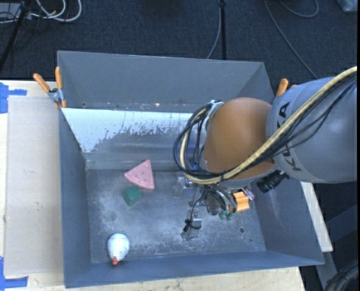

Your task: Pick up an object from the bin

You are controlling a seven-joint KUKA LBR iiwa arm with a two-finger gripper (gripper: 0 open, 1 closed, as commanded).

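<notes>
My gripper (192, 224) hangs low over the bin floor right of the middle, under the arm's orange dome, with bare floor beneath its tip. A small orange and green thing (239, 201) sits just to its right, partly hidden by the arm; I cannot tell whether it touches the gripper. A pink wedge-shaped piece (141, 174) lies to the left, near the back wall. A small dark green block (131, 194) rests just below the wedge.
A white rounded thing with a red tip (117, 246) lies in the bin's front left corner. The arm and its cables cover the bin's right part. Bare floor stretches between the gripper and the things on the left.
</notes>
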